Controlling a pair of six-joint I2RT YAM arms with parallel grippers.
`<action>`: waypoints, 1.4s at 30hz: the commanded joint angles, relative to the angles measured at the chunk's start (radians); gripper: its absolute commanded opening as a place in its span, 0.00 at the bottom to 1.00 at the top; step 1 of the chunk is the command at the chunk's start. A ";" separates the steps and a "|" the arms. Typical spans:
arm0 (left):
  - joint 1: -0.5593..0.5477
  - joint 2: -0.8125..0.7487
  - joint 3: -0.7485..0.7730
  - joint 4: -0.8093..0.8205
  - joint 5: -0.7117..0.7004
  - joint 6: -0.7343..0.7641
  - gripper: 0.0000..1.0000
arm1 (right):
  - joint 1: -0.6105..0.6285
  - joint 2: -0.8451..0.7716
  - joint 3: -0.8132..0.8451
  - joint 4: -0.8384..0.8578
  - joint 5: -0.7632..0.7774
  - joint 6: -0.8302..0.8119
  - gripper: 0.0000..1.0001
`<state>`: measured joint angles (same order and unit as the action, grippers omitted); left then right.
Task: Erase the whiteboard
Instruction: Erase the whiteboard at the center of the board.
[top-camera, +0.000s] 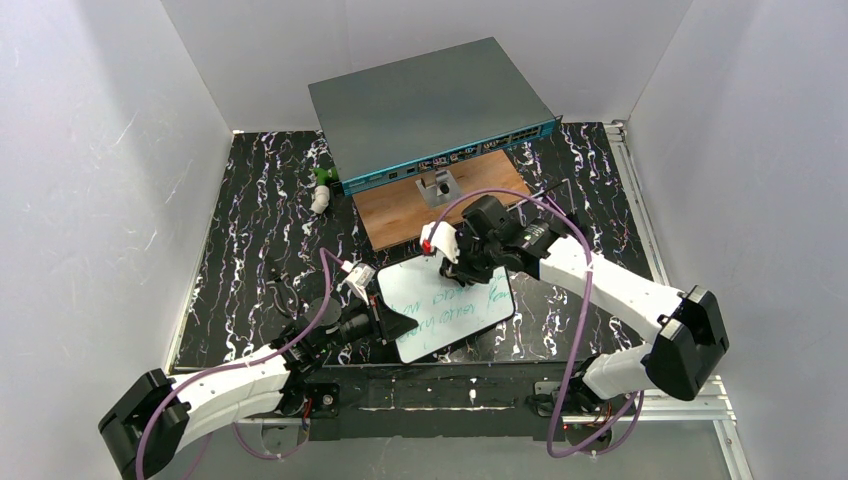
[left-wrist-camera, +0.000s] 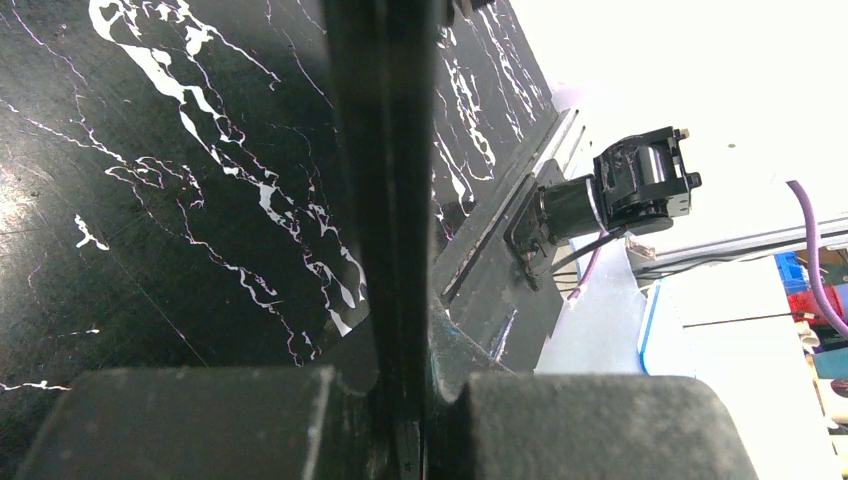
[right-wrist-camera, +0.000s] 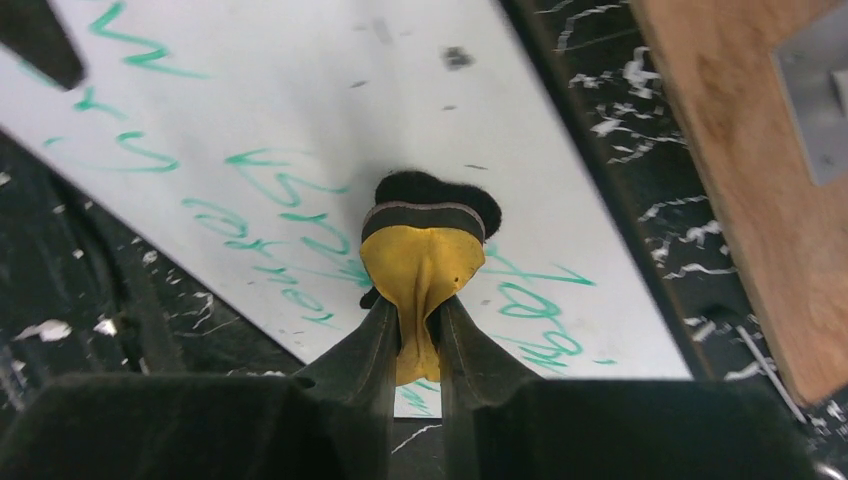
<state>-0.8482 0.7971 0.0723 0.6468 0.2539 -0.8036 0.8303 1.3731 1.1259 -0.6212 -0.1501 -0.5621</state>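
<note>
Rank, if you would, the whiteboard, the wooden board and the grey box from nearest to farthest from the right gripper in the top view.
1. The whiteboard: directly under the right gripper, whose eraser is held above it.
2. The wooden board: just beyond the gripper, toward the back.
3. The grey box: farthest, at the rear of the table.
</note>
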 joint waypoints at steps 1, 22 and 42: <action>-0.008 -0.023 0.014 0.024 0.018 0.029 0.00 | 0.019 -0.012 -0.005 -0.067 -0.134 -0.063 0.01; -0.009 -0.016 0.024 0.030 0.024 0.034 0.00 | -0.013 -0.030 -0.089 0.049 0.020 -0.056 0.01; -0.008 0.002 0.017 0.057 0.018 0.023 0.00 | -0.042 -0.019 -0.064 0.133 0.206 0.022 0.01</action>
<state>-0.8482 0.8062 0.0719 0.6559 0.2531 -0.8207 0.7986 1.3708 1.0958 -0.5629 -0.0246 -0.5251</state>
